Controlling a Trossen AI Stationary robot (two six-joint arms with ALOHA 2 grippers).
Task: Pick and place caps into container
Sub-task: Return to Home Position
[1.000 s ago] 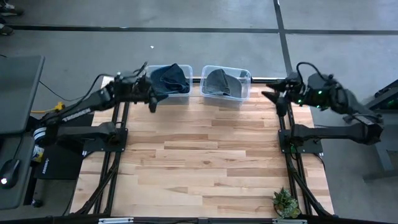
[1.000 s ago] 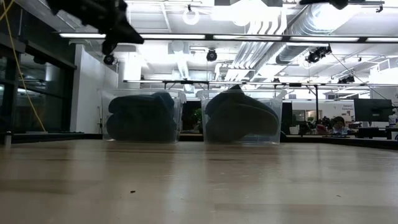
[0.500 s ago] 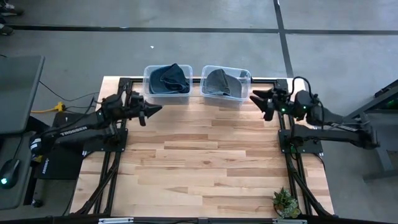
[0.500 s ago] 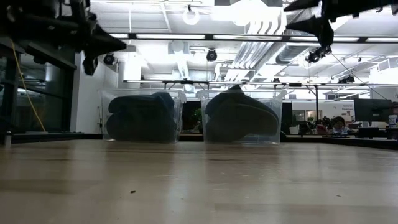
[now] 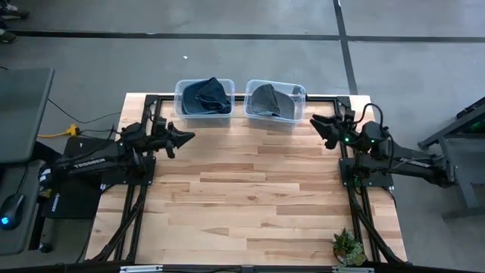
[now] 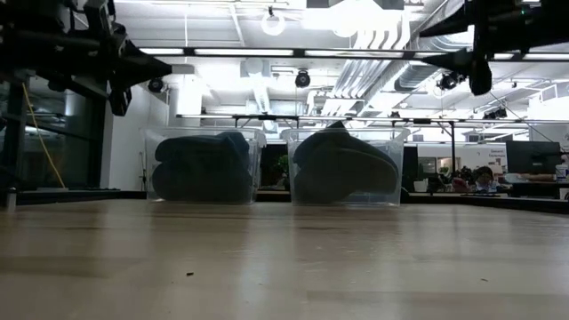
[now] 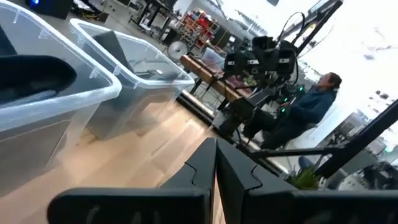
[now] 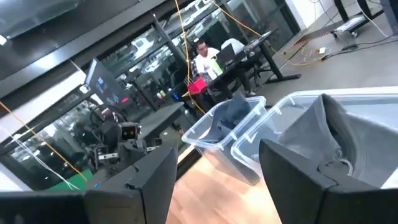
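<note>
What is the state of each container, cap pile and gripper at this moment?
Left container: open-topped, holds blue caps.
Right container: open-topped, holds grey caps.
Left gripper: shut, empty, raised over table's left side.
Right gripper: open, empty, raised over table's right side.

light: bright ceiling strips (image 6: 356, 53) | containers (image 6: 204, 131) backlit | table (image 5: 250, 197) evenly lit

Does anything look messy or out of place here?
Nothing stands out. The blue caps sit inside the left container and the grey caps inside the right container; none lies on the table. The left gripper, shut, and right gripper, open, hover empty.
</note>
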